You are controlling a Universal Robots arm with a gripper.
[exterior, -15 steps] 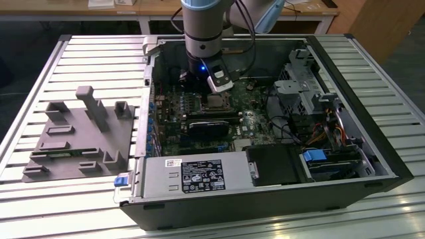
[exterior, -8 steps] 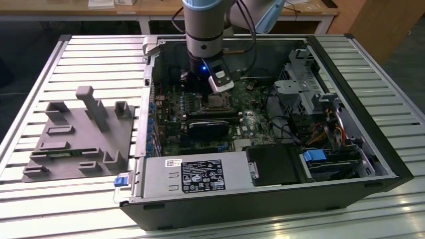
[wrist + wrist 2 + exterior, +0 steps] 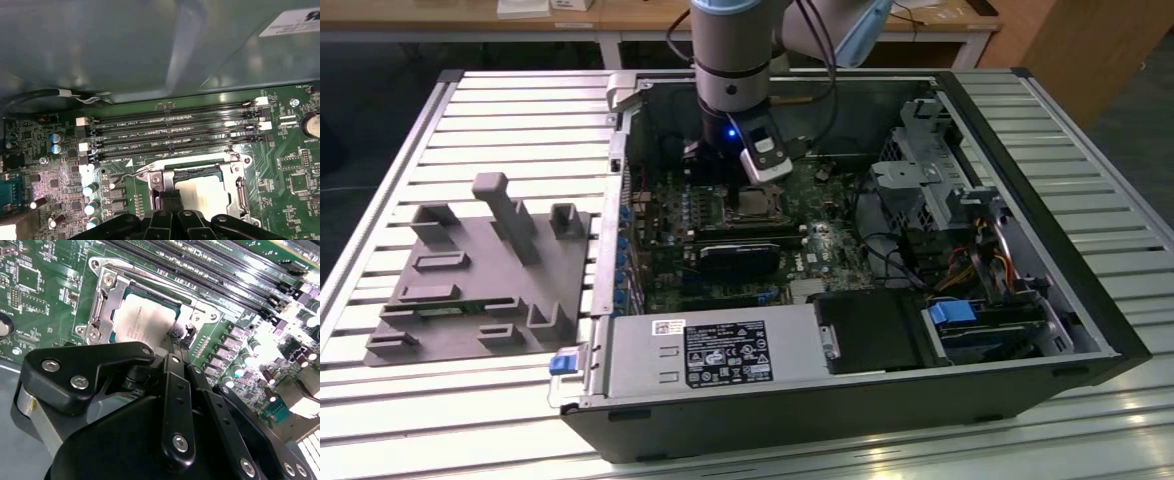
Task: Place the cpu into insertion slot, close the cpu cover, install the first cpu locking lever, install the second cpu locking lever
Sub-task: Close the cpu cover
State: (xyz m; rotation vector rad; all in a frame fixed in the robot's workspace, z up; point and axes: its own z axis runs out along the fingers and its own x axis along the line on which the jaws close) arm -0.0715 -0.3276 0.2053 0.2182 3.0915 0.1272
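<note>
Hand [image 3: 171, 200] narrow, black fingers [image 3: 162, 201] pressed together at the edge of the insertion slot [image 3: 152, 292]. Flat dull-silver cpu [image 3: 145, 320] sits inside it, just beside the fingertips, framed by the shiny metal cpu cover [image 3: 107, 302].

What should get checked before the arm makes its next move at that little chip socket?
1. cpu lying flat in the insertion slot: ok.
2. cpu cover down, framing the cpu: ok.
3. gripper at the socket's edge, shut and holding nothing: ok.
4. Wire locking lever beside the socket hooked down: cannot tell.
5. Gripper apart from the long memory slots: ok.
</note>
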